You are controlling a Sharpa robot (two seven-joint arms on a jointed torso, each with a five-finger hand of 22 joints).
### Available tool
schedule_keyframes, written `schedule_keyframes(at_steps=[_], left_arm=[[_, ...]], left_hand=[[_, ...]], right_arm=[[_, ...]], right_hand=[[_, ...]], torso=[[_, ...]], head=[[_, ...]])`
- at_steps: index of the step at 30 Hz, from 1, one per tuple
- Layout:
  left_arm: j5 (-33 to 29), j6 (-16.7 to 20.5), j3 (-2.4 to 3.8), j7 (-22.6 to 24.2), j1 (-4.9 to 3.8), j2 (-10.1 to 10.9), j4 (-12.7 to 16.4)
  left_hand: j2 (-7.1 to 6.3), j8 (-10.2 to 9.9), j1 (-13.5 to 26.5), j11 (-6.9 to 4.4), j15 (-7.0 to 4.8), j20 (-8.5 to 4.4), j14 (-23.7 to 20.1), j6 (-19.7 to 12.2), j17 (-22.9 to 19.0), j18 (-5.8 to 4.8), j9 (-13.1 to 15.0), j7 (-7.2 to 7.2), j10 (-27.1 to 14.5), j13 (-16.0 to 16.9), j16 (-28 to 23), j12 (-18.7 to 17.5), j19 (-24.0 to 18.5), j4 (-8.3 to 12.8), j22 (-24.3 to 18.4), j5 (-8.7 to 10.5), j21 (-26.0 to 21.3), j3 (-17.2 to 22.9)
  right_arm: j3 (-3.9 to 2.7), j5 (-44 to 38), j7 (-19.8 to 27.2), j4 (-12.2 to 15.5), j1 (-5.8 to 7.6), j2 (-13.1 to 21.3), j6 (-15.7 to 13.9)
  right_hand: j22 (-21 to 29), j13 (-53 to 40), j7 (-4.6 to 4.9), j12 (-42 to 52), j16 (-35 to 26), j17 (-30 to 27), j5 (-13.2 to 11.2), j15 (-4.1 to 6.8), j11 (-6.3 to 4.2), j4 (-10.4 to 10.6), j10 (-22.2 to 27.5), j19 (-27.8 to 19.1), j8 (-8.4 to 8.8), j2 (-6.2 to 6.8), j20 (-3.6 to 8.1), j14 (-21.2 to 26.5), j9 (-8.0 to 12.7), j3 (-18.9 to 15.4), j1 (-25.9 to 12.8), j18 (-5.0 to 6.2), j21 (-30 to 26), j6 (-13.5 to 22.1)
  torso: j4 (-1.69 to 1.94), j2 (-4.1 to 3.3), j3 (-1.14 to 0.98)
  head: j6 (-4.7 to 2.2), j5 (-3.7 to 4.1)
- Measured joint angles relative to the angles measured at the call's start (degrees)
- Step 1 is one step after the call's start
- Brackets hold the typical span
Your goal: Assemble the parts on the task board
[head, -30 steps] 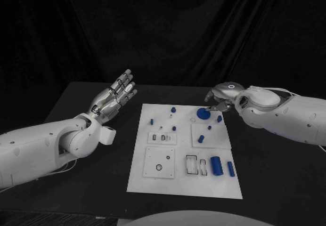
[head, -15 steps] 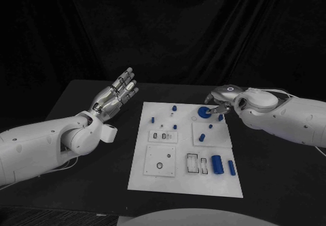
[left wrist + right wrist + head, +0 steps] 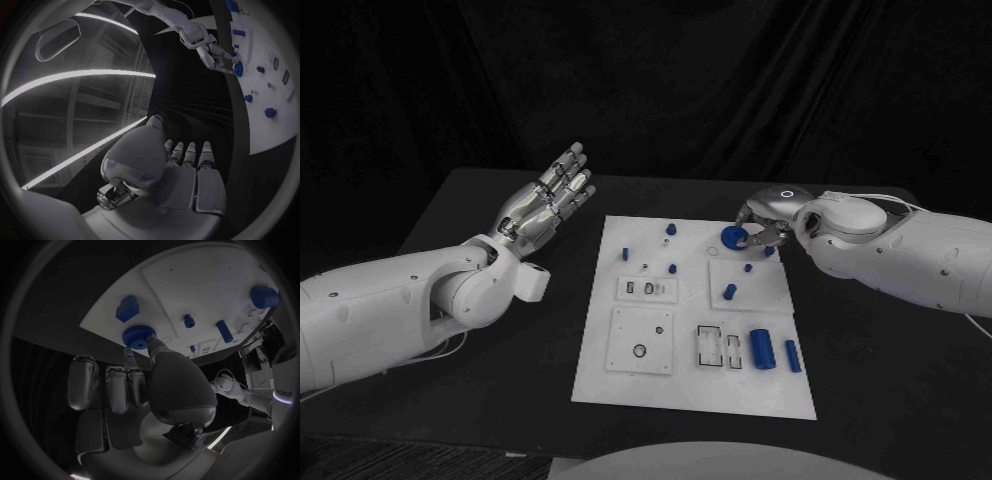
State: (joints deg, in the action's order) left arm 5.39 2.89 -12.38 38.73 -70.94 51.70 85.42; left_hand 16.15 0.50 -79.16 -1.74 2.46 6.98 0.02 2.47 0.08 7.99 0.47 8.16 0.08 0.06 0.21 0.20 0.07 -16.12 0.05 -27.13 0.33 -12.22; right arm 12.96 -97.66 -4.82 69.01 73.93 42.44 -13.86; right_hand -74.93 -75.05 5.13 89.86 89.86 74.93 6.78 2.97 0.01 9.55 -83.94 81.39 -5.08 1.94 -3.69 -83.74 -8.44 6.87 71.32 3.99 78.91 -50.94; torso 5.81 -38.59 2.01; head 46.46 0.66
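While R hand (image 3: 764, 222) pinches blue knob (image 3: 731, 238) (board's (image 3: 689, 390) far edge) | L hand (image 3: 545, 203) off board's side, fingers straight, holding nothing

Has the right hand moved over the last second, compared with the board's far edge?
Yes. The right hand has come in slightly toward the round blue part at the task board far edge, fingers now at it.

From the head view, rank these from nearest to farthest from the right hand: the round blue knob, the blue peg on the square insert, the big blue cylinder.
1. Round blue knob, at the right hand, far edge of the task board.
2. Blue peg, mid-board.
3. Big blue cylinder, near end.
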Motion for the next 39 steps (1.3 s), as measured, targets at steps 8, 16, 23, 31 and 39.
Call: schedule_keyframes(at_steps=[8,16,23,31,39], left_arm=[[0.0,-0.2,0.0,0.0,0.02,-0.1,-0.1],[0.0,-0.3,0.0,-0.1,0.03,-0.1,-0.1],[0.0,-0.4,0.0,-0.1,0.04,-0.2,-0.1],[0.0,-0.4,0.0,-0.3,0.06,-0.2,-0.1],[0.0,-0.4,0.0,-0.6,0.06,-0.1,0.0]], left_hand=[[0.0,0.0,0.0,0.2,0.0,0.09,0.0,0.3,0.0,0.0,0.0,-0.3,-0.2,0.0,0.0,0.0,0.1,0.0,0.0,0.0,0.0,0.0],[0.0,0.0,0.0,0.65,0.0,0.09,0.0,0.2,0.0,0.0,0.1,-0.8,-0.2,0.0,0.0,0.0,0.1,0.0,0.0,0.0,0.0,0.0],[0.0,0.0,0.0,0.65,0.0,0.09,0.0,0.2,0.0,0.0,0.1,-0.8,-0.2,0.0,0.0,0.0,0.1,0.0,0.0,0.0,0.0,0.0],[0.0,0.0,0.0,0.65,0.0,0.09,0.0,0.2,0.0,0.0,0.1,-0.8,-0.2,0.0,0.0,0.0,0.1,0.0,0.0,0.0,0.0,0.0],[0.0,0.0,0.0,0.8,0.0,0.09,0.0,0.4,0.0,0.01,0.1,-1.0,0.0,0.0,0.0,0.0,0.1,0.0,0.0,0.0,0.0,0.0]], right_arm=[[-0.06,0.0,0.3,-0.1,-0.25,0.0,0.1],[-0.37,0.1,0.6,-0.3,-0.69,-0.3,-0.2],[-0.49,0.2,0.9,-0.5,-1.05,-0.5,-1.2],[-0.35,0.3,1.4,0.2,-1.43,0.0,-3.2],[0.0,0.3,1.7,2.3,-1.26,1.2,-4.1]], right_hand=[[0.0,0.0,0.08,0.0,0.0,0.0,5.0,0.0,0.0,-1.3,0.0,0.0,-0.3,-0.16,0.0,0.0,-1.1,0.7,1.2,0.0,-0.4,-2.5],[0.0,0.0,0.22,0.0,0.0,0.0,10.4,0.0,0.0,-3.0,0.0,0.0,-0.57,0.36,0.0,0.0,-2.1,2.3,2.8,0.0,-0.9,-4.4],[0.0,0.0,1.1,0.0,0.0,0.0,18.5,0.21,0.0,-3.5,0.0,-0.2,-0.69,0.61,0.23,-0.2,-2.0,2.9,3.2,0.01,-0.9,-5.3],[0.0,0.0,1.52,0.0,0.0,0.0,24.3,0.62,-0.54,-2.8,-0.1,0.5,-0.68,0.96,0.93,-0.2,-1.9,3.6,2.9,0.02,-0.6,-5.7],[0.0,0.0,1.59,0.0,0.0,0.0,26.2,0.62,-0.54,-4.1,-0.1,0.8,-0.68,2.22,1.23,-0.2,-1.9,6.3,2.0,0.02,-0.2,-5.8]], torso=[[-0.03,0.01,0.02],[-0.03,0.02,0.02],[0.0,0.01,0.01],[0.03,-0.02,0.01],[0.07,0.03,0.04]], head=[[-0.02,0.05],[0.16,0.04],[0.02,0.02],[-0.14,-0.19],[-0.05,-0.28]])
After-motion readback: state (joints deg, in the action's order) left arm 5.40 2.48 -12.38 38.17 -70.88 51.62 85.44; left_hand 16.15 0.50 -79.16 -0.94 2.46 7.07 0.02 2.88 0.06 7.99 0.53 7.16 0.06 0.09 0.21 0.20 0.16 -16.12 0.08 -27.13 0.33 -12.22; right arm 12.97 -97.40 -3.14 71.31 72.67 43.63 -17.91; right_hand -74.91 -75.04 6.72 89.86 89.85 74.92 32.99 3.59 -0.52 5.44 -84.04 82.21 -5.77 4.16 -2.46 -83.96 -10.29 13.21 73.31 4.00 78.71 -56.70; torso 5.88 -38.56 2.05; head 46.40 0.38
